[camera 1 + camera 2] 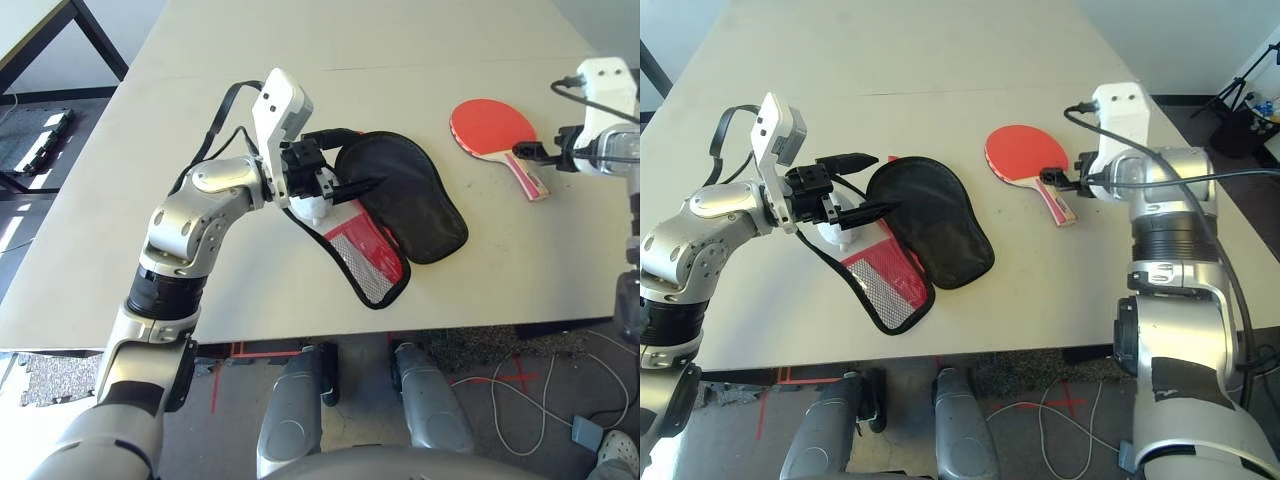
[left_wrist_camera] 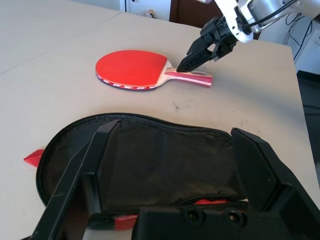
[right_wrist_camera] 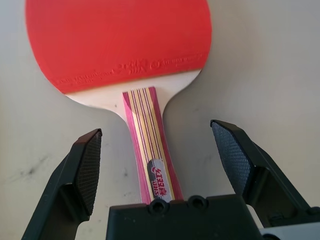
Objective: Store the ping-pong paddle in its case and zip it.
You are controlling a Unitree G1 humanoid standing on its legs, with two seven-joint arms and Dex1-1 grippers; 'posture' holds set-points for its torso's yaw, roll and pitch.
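Task barely begun. Ping-pong paddle point(image 3: 120, 45) lies on the table point(image 1: 940, 60), its handle between the spread fingers of the right gripper point(image 3: 155, 150), not yet pinched. Case point(image 1: 925, 225) lies unzipped just ahead of the left gripper point(image 1: 862, 185), also spread, empty. Insertion and zipping remain.

Pale table point(image 1: 420, 40) over grey floor point(image 1: 40, 90) with cables point(image 1: 520, 385).

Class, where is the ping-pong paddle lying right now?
The ping-pong paddle lies flat on the table on the robot's right, apart from the opened case, with its handle between the open fingers of the right hand.
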